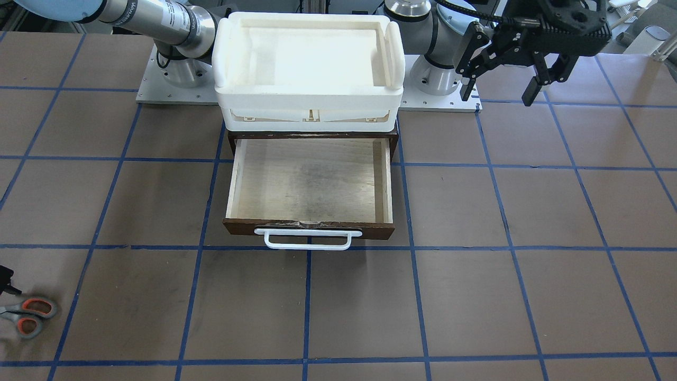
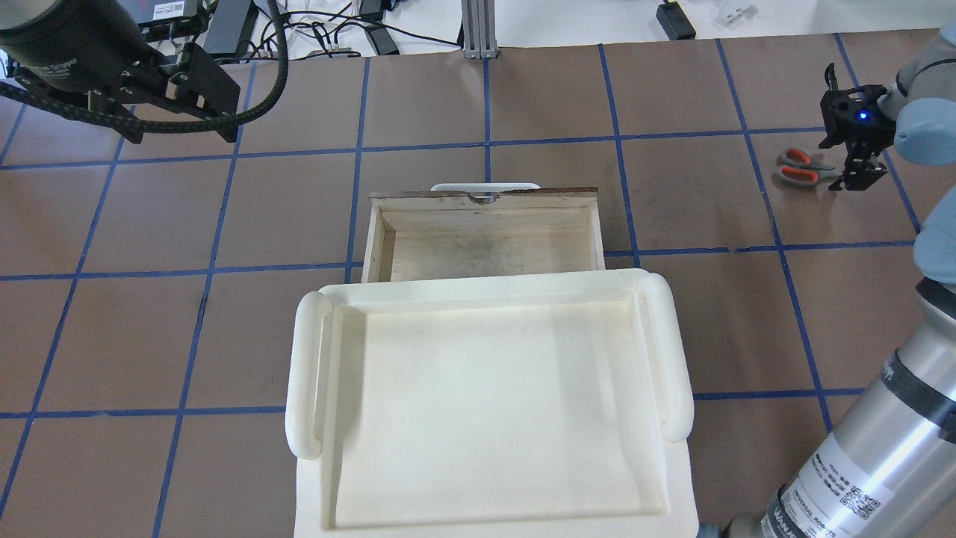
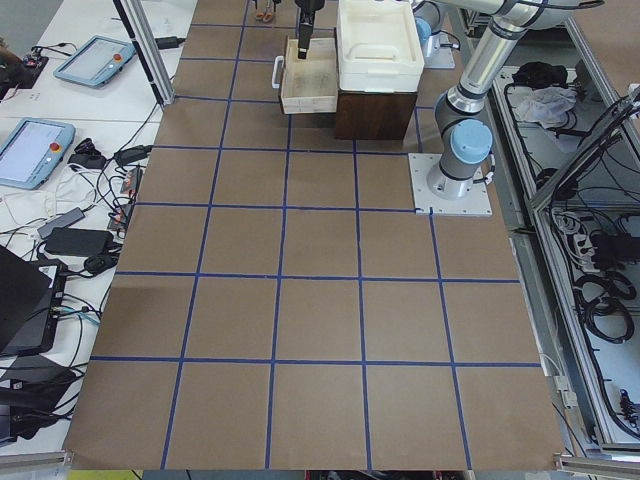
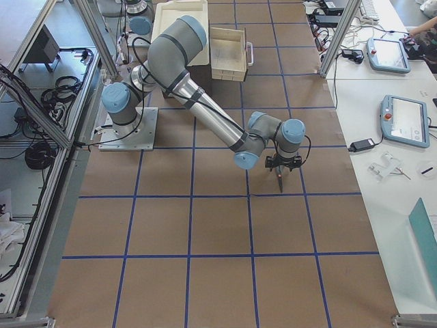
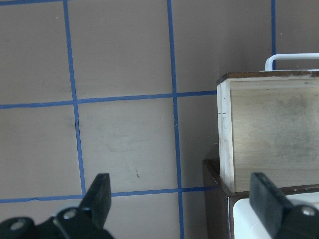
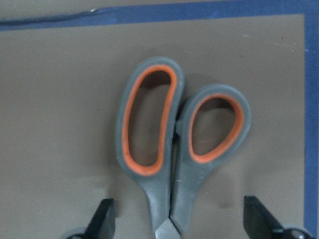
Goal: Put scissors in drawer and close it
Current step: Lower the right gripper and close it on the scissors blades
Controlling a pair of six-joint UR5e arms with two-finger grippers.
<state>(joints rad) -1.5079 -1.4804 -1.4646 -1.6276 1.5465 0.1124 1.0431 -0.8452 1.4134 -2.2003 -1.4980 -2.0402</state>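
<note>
nothing of the task looks done yet, going by how things lie: the scissors [image 1: 29,316] rest flat on the table [image 1: 476,296] at the lower left edge of the front-facing frame, well apart from the drawer [image 1: 309,182], which stands pulled out at the middle with its pale plywood floor bare and its white bar handle [image 1: 308,239] towards the bottom of the frame. the right tool [image 2: 859,175] hangs over the scissors at the upper right of the overhead frame. its wrist view shows the two fingers spread wide, one on each side of the shanks just below the orange-lined loops, closed on nothing. the left tool [image 1: 497,95] is up in the upper right of the front-facing frame, beside the white tray [image 1: 394,58] that sits above the drawer, its fingers also parted and empty. what is left, i judge, is everything: the pinch, the lift, the carry to the drawer, the drop and the push shut. as for writing, the arm at the lower right of the overhead frame bears a label with a square code and small print that seems to read "universal robots"; the other stickers are too small to read.
</note>
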